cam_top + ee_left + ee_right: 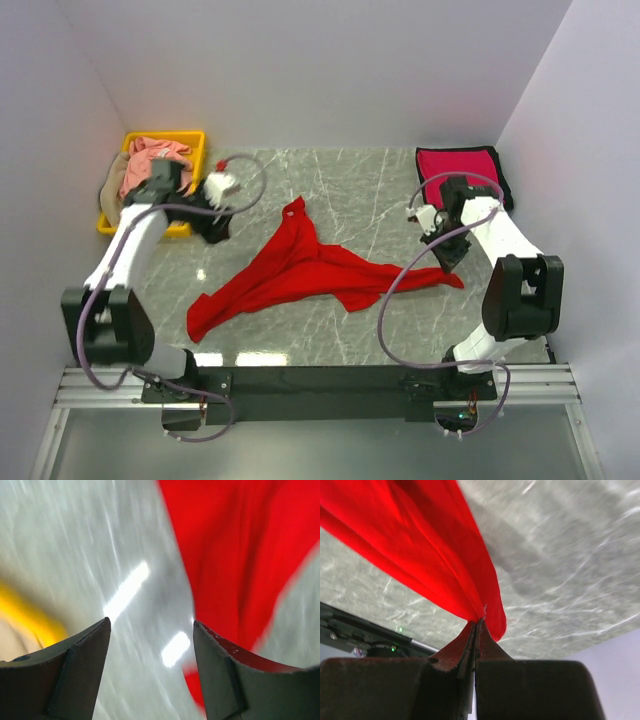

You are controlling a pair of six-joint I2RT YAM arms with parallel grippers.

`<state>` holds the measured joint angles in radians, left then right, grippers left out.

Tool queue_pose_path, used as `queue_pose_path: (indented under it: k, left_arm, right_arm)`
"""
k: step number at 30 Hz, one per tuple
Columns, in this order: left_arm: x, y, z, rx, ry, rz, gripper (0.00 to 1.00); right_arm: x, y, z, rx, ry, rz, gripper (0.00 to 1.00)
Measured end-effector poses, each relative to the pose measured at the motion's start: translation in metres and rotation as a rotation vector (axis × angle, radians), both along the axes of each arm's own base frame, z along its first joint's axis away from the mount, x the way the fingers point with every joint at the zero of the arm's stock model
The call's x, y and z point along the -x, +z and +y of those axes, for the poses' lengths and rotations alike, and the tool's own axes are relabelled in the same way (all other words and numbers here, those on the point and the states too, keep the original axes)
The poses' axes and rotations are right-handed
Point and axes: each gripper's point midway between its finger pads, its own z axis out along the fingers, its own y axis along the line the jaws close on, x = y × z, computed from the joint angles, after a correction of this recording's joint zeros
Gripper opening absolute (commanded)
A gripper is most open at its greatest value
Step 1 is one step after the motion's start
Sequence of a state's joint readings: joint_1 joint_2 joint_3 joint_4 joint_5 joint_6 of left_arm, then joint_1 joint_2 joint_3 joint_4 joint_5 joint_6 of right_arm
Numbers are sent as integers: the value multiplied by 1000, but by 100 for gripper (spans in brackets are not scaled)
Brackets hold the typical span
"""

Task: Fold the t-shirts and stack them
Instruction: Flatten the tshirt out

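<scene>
The bright red t-shirt (300,268) lies stretched and crumpled across the middle of the marble table. My right gripper (447,262) is shut on its right end; the right wrist view shows the red t-shirt (435,550) pinched between the closed fingertips. My left gripper (215,228) is open and empty just left of the shirt's upper part; in the left wrist view the red cloth (240,545) lies beyond the right finger (235,680). A crimson-magenta t-shirt (458,168) lies folded at the back right. The salmon pink t-shirt (152,160) and the tan one (112,190) sit in the bin.
A yellow plastic bin (190,140) stands at the back left, beside my left arm. White walls close in on three sides. A black rail (320,380) runs along the near edge of the table.
</scene>
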<state>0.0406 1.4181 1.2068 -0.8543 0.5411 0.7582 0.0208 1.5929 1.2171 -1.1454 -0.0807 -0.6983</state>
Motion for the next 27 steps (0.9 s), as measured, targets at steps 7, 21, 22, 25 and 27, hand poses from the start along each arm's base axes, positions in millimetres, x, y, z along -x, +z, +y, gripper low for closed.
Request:
queue_pose_path:
  k: [7,21,22,25,27]
  left_arm:
    - [-133,18,-122,195,-51,-49,76]
    - [-192,-67,-181,241,115,191,73]
    - [-190,-69,-182,246,119,205,72]
    - [-179,-77,-189,263,131,265,68]
    - [-176,-83,-191,269,135,291,62]
  right_arm:
    - [-23,8,6,-40,-24,-27,0]
    - [-29,6,13,-73,-64,-4,0]
    - [-29,6,13,-72,-65,-2,0]
    - [-34,5,13,-72,-72,0,0]
    - [-38,7,13,-71,-75,-7,0]
